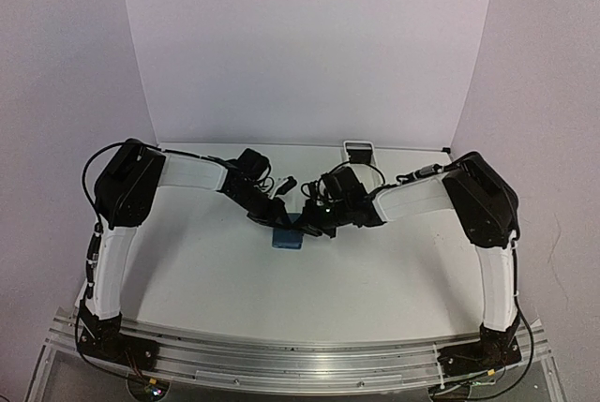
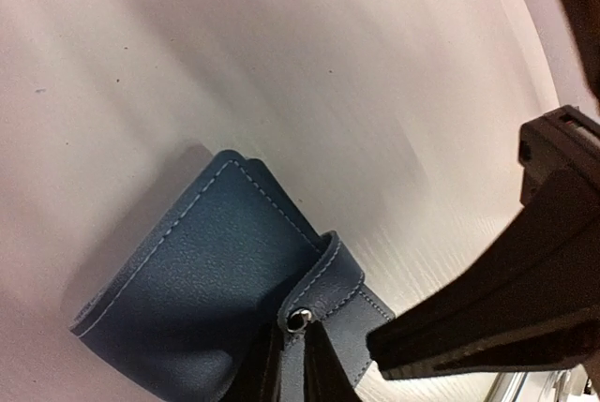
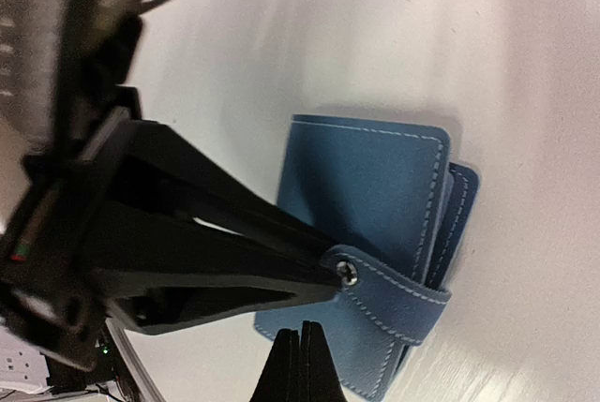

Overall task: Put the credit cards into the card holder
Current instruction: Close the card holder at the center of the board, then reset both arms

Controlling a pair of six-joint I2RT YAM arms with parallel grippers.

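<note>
The blue card holder (image 1: 287,239) lies folded on the table between both arms, its strap wrapped over the edge. In the left wrist view the card holder (image 2: 197,280) fills the lower left, with the snap (image 2: 298,320) on the strap. My left gripper (image 2: 298,360) is at the strap by the snap; it also shows in the top view (image 1: 277,222). In the right wrist view the card holder (image 3: 375,186) lies ahead of my right gripper (image 3: 302,350), whose fingers are pressed together and hold nothing, just at the holder's near edge. No credit cards are in view.
A small white tray (image 1: 358,150) stands at the back of the white table (image 1: 375,280), behind the right arm. Pale walls close in the back and both sides. The two arms meet closely at the middle of the table.
</note>
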